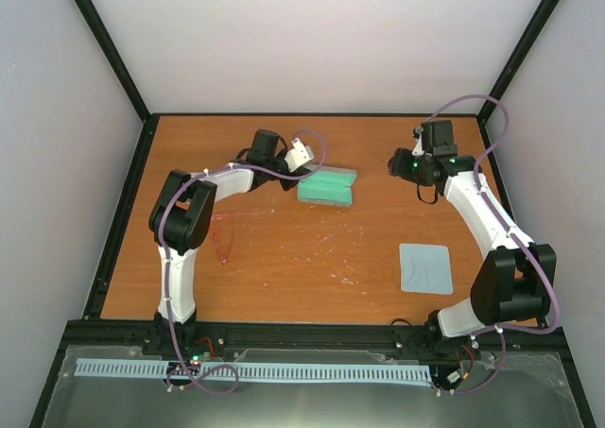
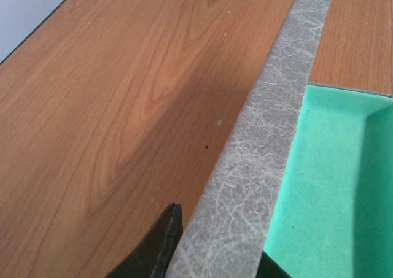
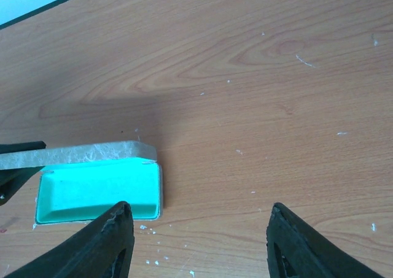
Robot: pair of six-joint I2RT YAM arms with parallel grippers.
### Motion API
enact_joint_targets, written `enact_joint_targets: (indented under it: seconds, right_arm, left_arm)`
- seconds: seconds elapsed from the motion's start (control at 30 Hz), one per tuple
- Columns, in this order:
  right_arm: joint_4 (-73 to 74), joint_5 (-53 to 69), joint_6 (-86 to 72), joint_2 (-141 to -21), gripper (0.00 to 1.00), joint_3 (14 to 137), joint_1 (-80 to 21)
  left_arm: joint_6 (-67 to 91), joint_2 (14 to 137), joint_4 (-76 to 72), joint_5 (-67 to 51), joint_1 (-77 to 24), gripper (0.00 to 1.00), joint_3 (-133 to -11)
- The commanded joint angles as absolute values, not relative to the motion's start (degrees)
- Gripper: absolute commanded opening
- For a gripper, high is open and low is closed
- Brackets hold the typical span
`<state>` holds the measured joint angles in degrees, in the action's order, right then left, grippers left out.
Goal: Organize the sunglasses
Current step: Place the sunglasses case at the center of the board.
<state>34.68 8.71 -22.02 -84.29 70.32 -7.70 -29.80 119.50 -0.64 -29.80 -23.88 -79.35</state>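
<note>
The sunglasses (image 1: 224, 236), thin red-pink, lie on the table beside my left arm's elbow. The grey case (image 1: 326, 188) with green lining stands open at the back middle. My left gripper (image 1: 301, 168) is at the case's left end, shut on the raised grey lid (image 2: 270, 143), with one finger on each side; the green lining (image 2: 331, 186) shows beside the lid. My right gripper (image 3: 199, 213) is open and empty, above bare table to the right of the case (image 3: 98, 189). In the top view the right gripper (image 1: 397, 163) is apart from the case.
A light blue cloth (image 1: 424, 267) lies flat at the front right of the table. Black frame posts and grey walls border the wooden table (image 1: 312, 258). Small white specks dot the wood near the case.
</note>
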Motion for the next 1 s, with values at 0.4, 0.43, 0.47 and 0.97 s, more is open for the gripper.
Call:
enact_joint_targets:
  seconds: [0.4,0.43,0.47,0.97]
  right_arm:
    - [32.7,7.7,-23.0,-82.5,0.59,67.8,-7.8]
    - [32.7,7.8,-22.9,-82.6,0.60,67.8,-7.8]
    - [32.8,7.9,-22.9,-82.7,0.60,67.8,-7.8]
    - [49.2,-3.9,-28.0,-81.5,0.56,65.3,-5.4]
  left_arm:
    - [-37.4,118.0,-4.1,-28.3,-24.3,0.30,-75.6]
    - [-37.5,117.7,-4.2,-28.0,-24.3,0.33,-75.2]
    - [-37.5,117.4,-4.4,-27.9,-24.3,0.34,-74.8]
    - [-25.7,104.2,-10.9,-10.7,-24.0,0.99,-70.6]
